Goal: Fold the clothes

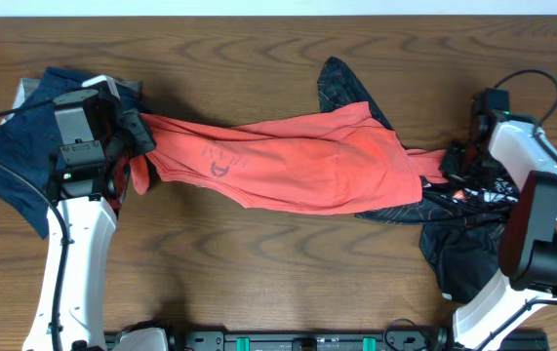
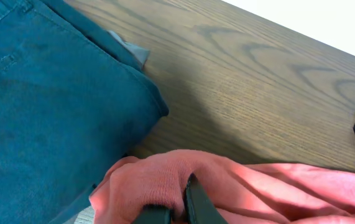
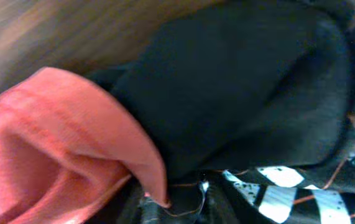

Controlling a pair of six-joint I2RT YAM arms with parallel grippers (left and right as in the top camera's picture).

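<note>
**Red shirt strung between two arms, left pincer clamped on its end**

The left pincer is clenched on one bunched end of the coral-red T-shirt. In the left wrist view its dark fingers are pressed together with a fold of red cloth caught between them. From that pincer the shirt runs away across the surface in a long, rumpled band towards the other arm. Faint lettering shows on the cloth a little way out from the grip.

Directly behind and beside the left pincer lies the navy-blue garment, spread flat. Its hemmed edge stops just short of the gripped red fold, and a small grey tab pokes out from under its far edge. Beyond that edge, ahead of the pincer, there is bare wood up to the rim of the surface.

The right pincer sits at the shirt's opposite end, buried in cloth where the red hem meets the black patterned garment. I cannot tell whether it is gripping or released, since its own view shows only a red edge curling over black fabric and no fingers. The black garment lies heaped under and around that pincer, with one corner sticking out past the shirt's far side. A wide strip of open wood runs along the near side of the shirt between the two arms.
</note>
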